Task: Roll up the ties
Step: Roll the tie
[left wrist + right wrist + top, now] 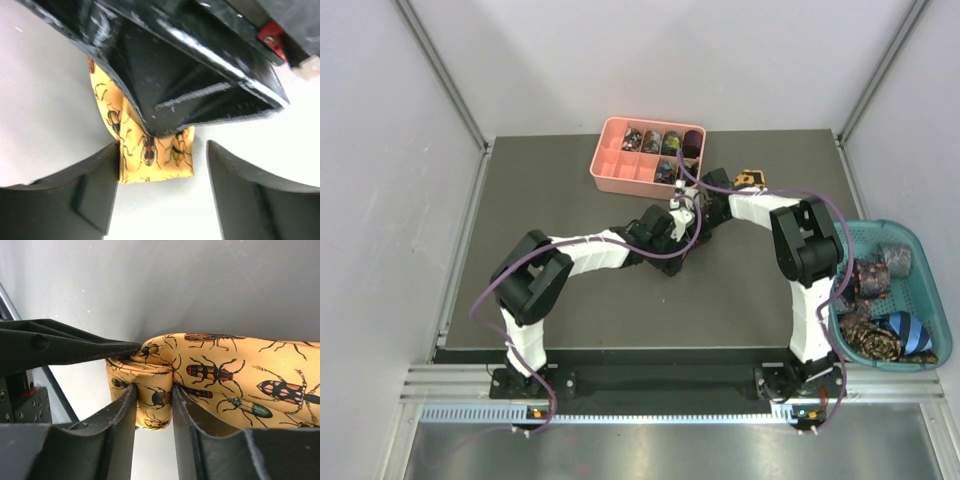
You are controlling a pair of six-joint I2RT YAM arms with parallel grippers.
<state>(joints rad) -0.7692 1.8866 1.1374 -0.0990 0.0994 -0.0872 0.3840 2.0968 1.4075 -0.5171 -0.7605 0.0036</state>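
Observation:
A golden-yellow tie printed with beetles [235,375] lies on the table; a bit of it shows in the top view [751,180] behind the right arm. My right gripper [154,402] is closing on the tie's folded, partly rolled end. In the top view it [686,207] meets my left gripper [672,232] at the table's middle. In the left wrist view the left gripper [162,200] is open, the tie end [155,157] lies between its fingers against the left finger [92,190], and the right gripper's black body covers the tie above.
A pink compartment tray [616,172] at the back holds several rolled ties in its far row. A teal basket [912,236] at the right holds several loose ties, dark floral [868,338] and blue striped [912,330]. Metal frame posts stand at the table's corners.

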